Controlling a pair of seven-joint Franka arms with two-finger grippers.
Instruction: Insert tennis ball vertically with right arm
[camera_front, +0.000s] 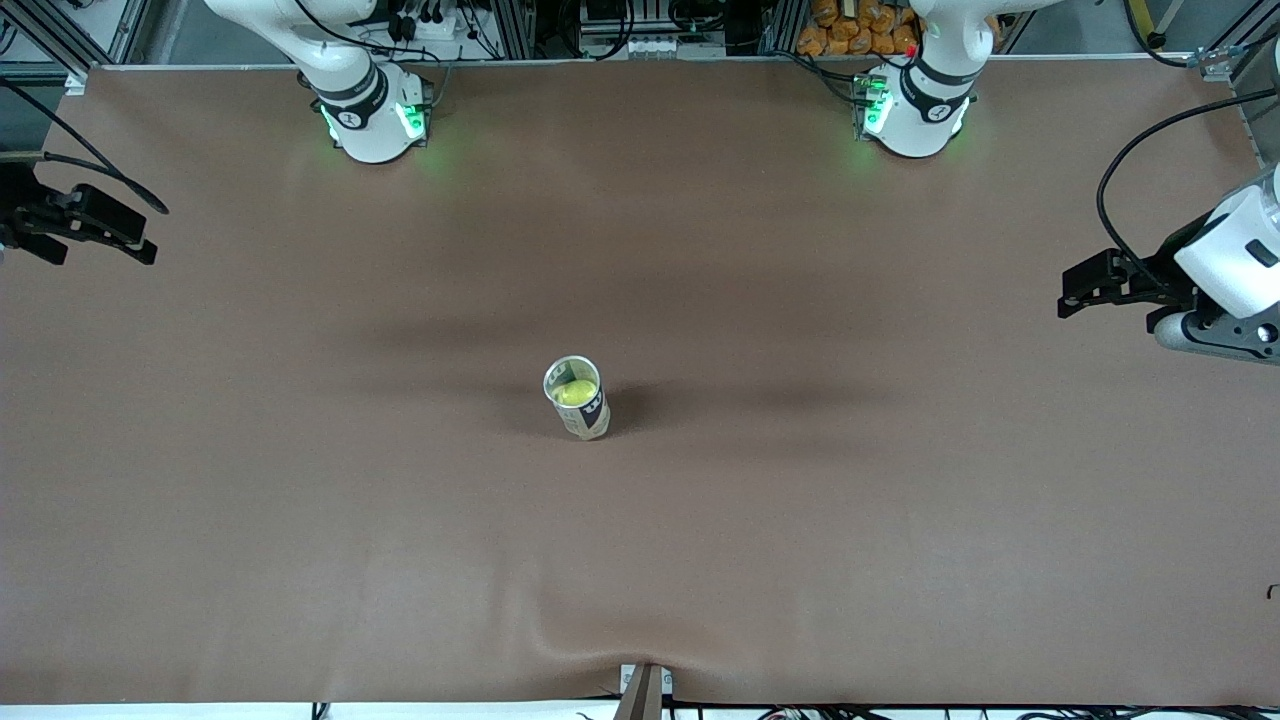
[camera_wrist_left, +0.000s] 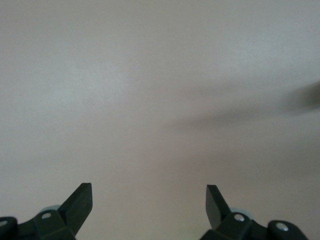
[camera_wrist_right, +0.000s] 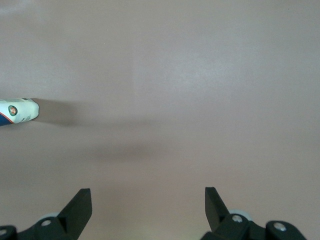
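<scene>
- Tennis ball (camera_front: 575, 392), yellow-green, sits inside an upright can (camera_front: 578, 400) at the centre of the front view; only its top shows through the can's open mouth, so the insertion looks already done.
- Brown surface (camera_front: 640, 560) carries nothing else in view; the can stands well apart from both arm bases along the top of the frame.
- Right gripper (camera_front: 138, 235) hangs over the surface at the middle-left edge of the front view, its arm waiting well away from the can; in the right wrist view its fingers (camera_wrist_right: 80, 202) are spread wide with nothing between them, and the can's printed end shows at that frame's left edge.
- Left gripper (camera_front: 1075, 290) hangs over the surface at the middle-right edge of the front view, drawing back from the middle of the table; in the left wrist view its fingers (camera_wrist_left: 80, 200) stand wide apart and empty over bare surface.
- Handling, as a judgement: the ball is light, felt-covered and springy, so it should grip well and give slightly under pressure without damage. Seated in the can, it offers no side to pinch. The can looks light and thin-walled, likely to tip if nudged near its rim, and is best held around its middle, across the width.
</scene>
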